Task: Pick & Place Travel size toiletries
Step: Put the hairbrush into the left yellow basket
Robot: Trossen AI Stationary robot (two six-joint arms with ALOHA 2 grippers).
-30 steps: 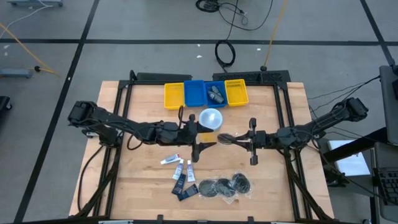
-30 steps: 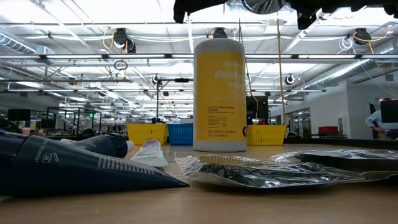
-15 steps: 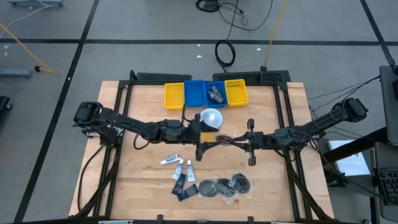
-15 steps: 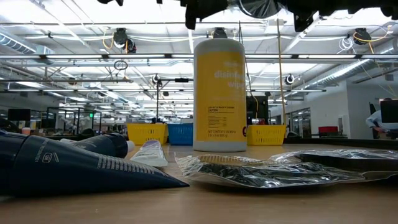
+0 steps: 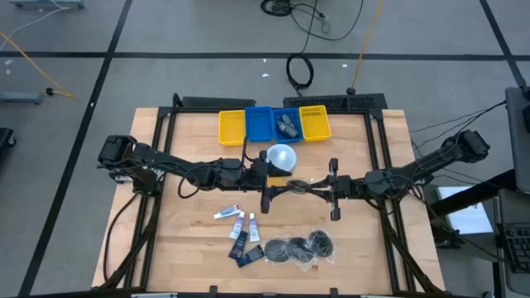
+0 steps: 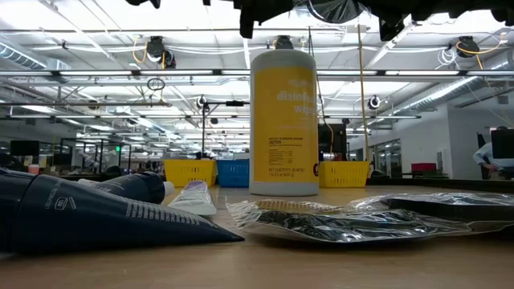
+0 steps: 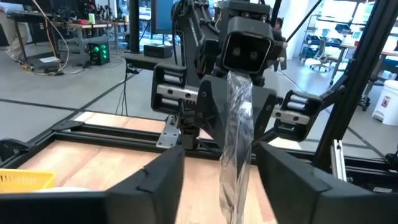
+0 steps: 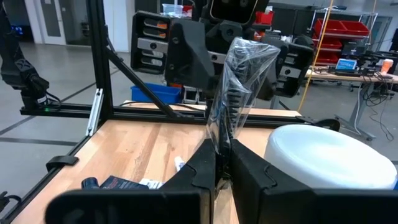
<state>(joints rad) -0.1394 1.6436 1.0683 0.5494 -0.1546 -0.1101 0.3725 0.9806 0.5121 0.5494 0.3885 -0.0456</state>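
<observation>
Mid-worktop, the two arms meet nose to nose over a clear sachet (image 8: 239,81) held above the boards. The right tool (image 8: 222,163) is clamped shut on the sachet's lower edge, holding it upright so the left tool (image 7: 219,180), its fingers spread wide on either side of the film, can take it, apparently a handover toward the bins (image 5: 274,124) at the worktop's far edge. Whether the left fingers touch the film yet is hard to tell. The sachet is crinkled, glossy and see-through, with something dark inside. The remaining toiletries lie near the worktop's near edge: white tubes (image 5: 228,213), dark navy packs (image 5: 238,242) and round dark packets (image 5: 299,247). A yellow wipes canister (image 6: 283,120) stands just beside the tools.
</observation>
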